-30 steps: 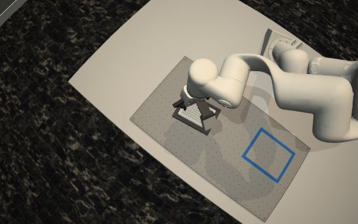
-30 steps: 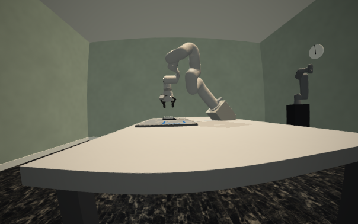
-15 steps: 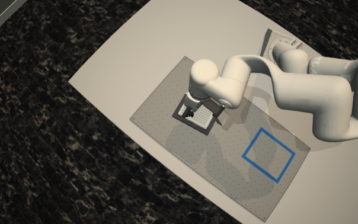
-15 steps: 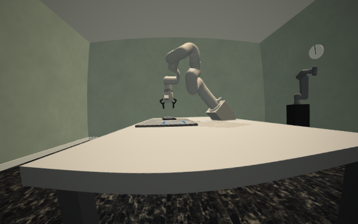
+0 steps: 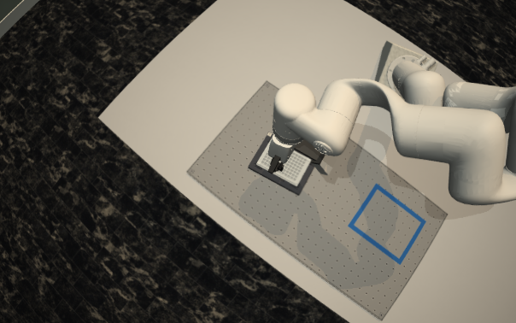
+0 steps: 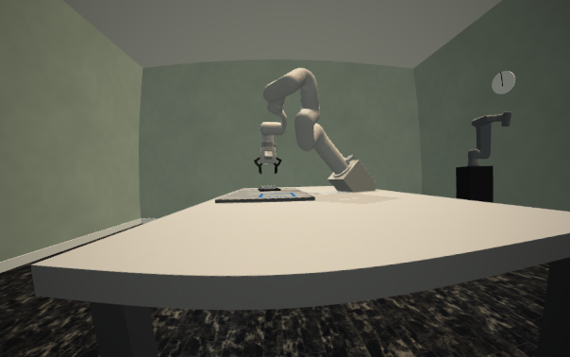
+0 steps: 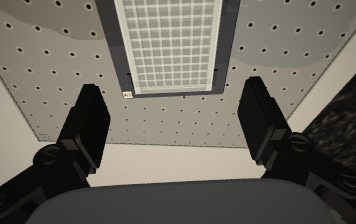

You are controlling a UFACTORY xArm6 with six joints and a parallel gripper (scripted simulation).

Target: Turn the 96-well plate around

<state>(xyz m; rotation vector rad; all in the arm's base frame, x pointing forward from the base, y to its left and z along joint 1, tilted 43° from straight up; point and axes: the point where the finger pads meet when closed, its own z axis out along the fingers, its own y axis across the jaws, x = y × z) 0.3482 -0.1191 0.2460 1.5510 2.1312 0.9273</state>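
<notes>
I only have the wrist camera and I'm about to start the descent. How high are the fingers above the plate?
Observer: In the exterior view the open gripper hangs well above the plate, with a plain gap between them.
Operator: I can't see B1. Where is it?
Observer: The top view shows its blue outline on the same perforated deck, apart from the nest and nearer the deck's other end.
Operator: Is anything in it?
Observer: From the top I see no object inside the outline, only the arm's shadow falling across it.
</notes>
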